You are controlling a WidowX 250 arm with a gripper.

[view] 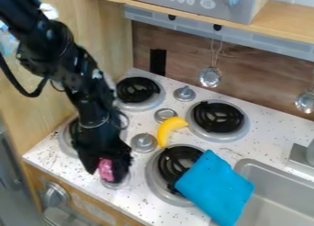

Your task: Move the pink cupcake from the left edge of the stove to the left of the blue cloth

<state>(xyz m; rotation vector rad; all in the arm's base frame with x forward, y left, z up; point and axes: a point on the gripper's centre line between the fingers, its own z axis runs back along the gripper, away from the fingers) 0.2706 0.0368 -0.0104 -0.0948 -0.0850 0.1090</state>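
My pincer (109,169) is clamped on the pink thing (106,170), at eight o'clock of the stove (136,195). I judge this as holding step; moving calls for steady grip, minding banana (165,131) toward one-two o'clock, blue cloth (215,188) toward three-four.

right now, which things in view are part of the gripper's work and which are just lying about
Part of the work:
- black gripper
- small pink object at its tip

Just lying about, it seems:
- curved yellow banana between the burners
- bright blue cloth, partly over a round black-coil burner
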